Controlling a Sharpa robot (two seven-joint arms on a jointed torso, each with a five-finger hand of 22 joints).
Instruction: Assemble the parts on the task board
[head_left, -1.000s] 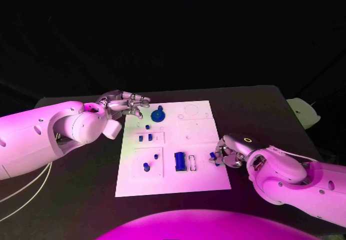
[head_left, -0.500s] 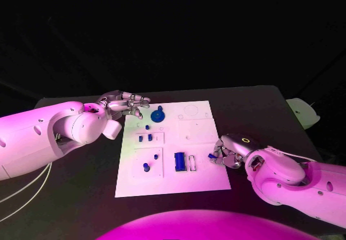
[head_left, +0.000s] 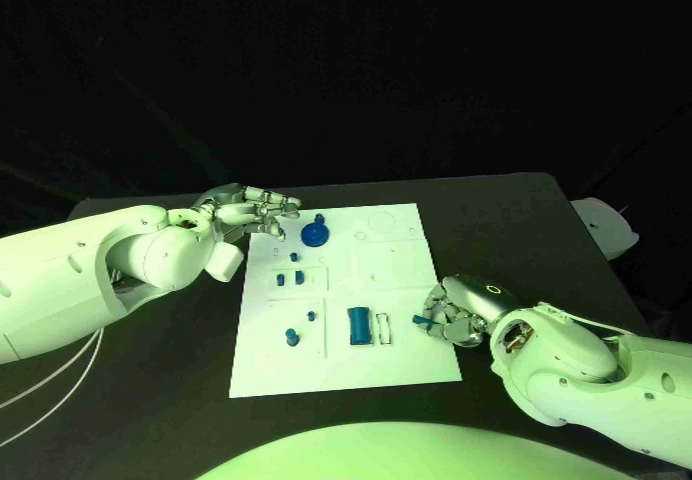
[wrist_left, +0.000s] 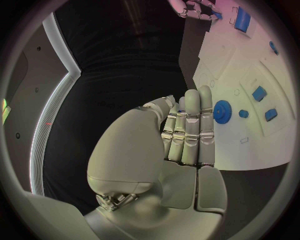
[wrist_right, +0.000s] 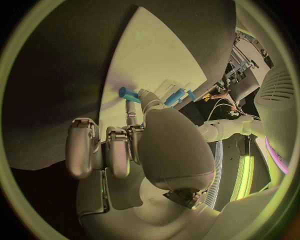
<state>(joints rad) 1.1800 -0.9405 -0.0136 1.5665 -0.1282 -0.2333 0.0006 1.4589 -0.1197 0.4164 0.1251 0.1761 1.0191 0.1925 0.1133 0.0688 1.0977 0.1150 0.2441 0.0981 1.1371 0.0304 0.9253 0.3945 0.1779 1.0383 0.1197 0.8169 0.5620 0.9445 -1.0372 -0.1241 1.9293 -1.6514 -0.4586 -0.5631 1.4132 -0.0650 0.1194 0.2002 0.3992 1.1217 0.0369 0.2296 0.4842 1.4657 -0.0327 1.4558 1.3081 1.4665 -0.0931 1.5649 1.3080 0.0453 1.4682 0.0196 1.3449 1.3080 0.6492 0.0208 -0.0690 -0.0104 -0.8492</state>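
Note:
The white task board (head_left: 408, 355) lies in the middle of the black table. On it are a blue gear (head_left: 316, 234), two small blue blocks (head_left: 290, 278), small blue pegs (head_left: 294, 335) and a bigger blue block (head_left: 358, 325) beside a narrow slot. My right hand (head_left: 462, 310) hovers at the board's right edge and pinches a small blue peg (head_left: 421, 320), also seen in the right wrist view as the blue peg (wrist_right: 128, 93) at a fingertip. My left hand (head_left: 254, 210) hangs at the board's far left corner, holding nothing; its fingers (wrist_left: 189, 131) lie straight, close to the gear (wrist_left: 222, 111).
A pale object (head_left: 607, 226) sits at the table's right edge. Black table (head_left: 173, 380) surrounds the board on all sides. The board's far right part carries round outlines and small holes (head_left: 385, 218).
My right hand has drifted slightly toward the board's near edge and inward, carrying the blue peg. The left hand has stayed put.

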